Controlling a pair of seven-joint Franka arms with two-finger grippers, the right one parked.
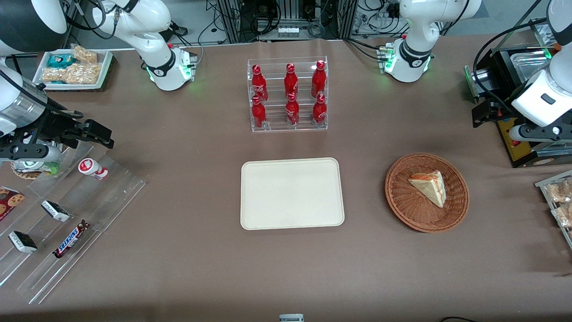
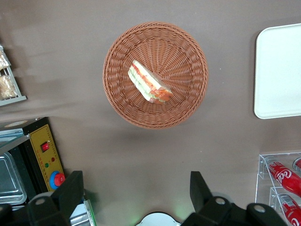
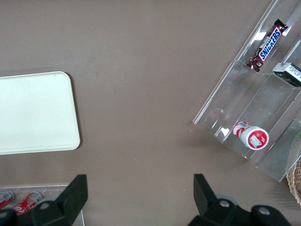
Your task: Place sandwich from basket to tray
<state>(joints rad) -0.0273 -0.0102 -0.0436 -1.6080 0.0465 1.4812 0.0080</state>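
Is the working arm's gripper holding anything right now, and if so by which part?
Nothing is held. The gripper hangs open above the table, apart from the basket; the sandwich lies in it untouched.

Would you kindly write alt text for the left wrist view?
A wrapped sandwich lies in a round wicker basket on the brown table, with the open gripper hovering well above. A cream tray sits beside the basket.

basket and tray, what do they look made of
Basket: woven wicker, brown and matte, its strands showing. Tray: probably plastic or pressed fibre, smooth cream, matte, moulded low rim. The open gripper hangs above the table, farther from the front camera than the basket.
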